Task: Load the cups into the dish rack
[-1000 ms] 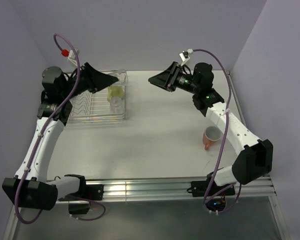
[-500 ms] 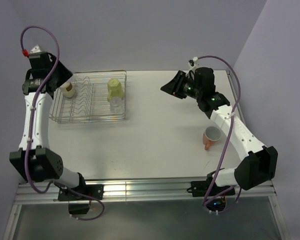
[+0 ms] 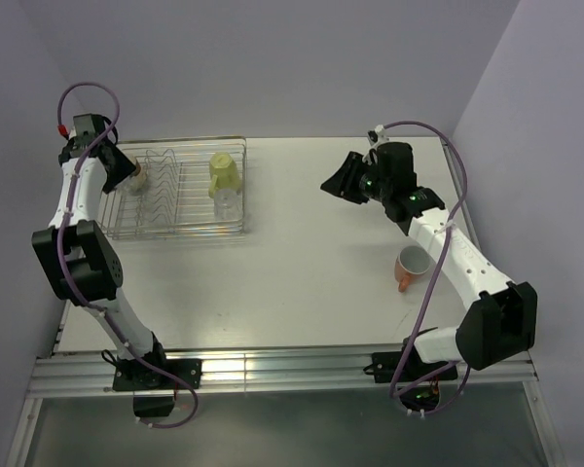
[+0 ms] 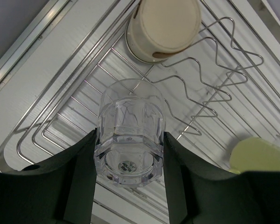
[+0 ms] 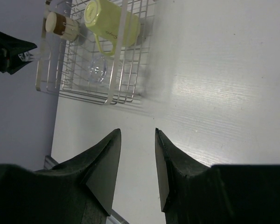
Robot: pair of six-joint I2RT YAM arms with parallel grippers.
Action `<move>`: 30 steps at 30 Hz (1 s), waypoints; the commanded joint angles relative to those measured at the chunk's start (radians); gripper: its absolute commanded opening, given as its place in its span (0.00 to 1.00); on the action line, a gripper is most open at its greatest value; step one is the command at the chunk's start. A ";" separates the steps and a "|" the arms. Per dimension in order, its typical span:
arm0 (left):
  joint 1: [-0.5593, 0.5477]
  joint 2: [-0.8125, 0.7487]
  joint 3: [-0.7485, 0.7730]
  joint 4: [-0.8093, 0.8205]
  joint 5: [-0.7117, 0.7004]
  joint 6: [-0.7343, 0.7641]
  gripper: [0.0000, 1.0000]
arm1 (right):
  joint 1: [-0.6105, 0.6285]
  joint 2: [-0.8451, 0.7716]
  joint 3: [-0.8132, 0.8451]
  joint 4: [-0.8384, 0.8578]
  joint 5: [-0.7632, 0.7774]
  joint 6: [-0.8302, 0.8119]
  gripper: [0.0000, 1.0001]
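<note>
The left arm is reaching over the far left end of the dish rack (image 3: 171, 197), and its left gripper (image 4: 129, 151) is clamping a clear glass (image 4: 130, 123) from both sides, the thick base turned up toward the wrist and the mouth pointing down at the wires. I am judging this to be the placing step: the glass is hanging over the left part of the rack, just near of the brown cup (image 4: 163, 27) that is sitting upturned at the far left corner, though I cannot tell whether its rim is touching the wires yet. The yellow-green mug (image 3: 224, 171) and the second glass (image 3: 228, 205) are standing upside down at the right end of the rack. The right gripper (image 5: 137, 133) is hovering above the middle of the surface (image 3: 311, 263) with its jaws apart and nothing between them. The orange mug (image 3: 410, 266) is waiting on the surface at the near right, well apart from the rack. The next move is calling for the glass to be settled among the prongs beside the brown cup without knocking it, then let go; after that the orange mug is looking like the one cup left to fetch.
</note>
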 commanded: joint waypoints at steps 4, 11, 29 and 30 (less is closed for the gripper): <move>0.032 0.061 0.120 -0.010 -0.034 0.022 0.00 | -0.007 0.010 -0.007 0.049 -0.001 -0.028 0.43; 0.059 0.124 0.145 -0.017 0.012 0.029 0.00 | -0.007 0.033 -0.007 0.057 -0.008 -0.034 0.43; 0.065 0.240 0.100 0.016 0.049 0.026 0.00 | -0.012 0.044 -0.015 0.060 -0.012 -0.041 0.42; 0.067 0.245 0.100 0.017 0.050 0.023 0.00 | -0.012 0.046 -0.015 0.058 -0.012 -0.043 0.42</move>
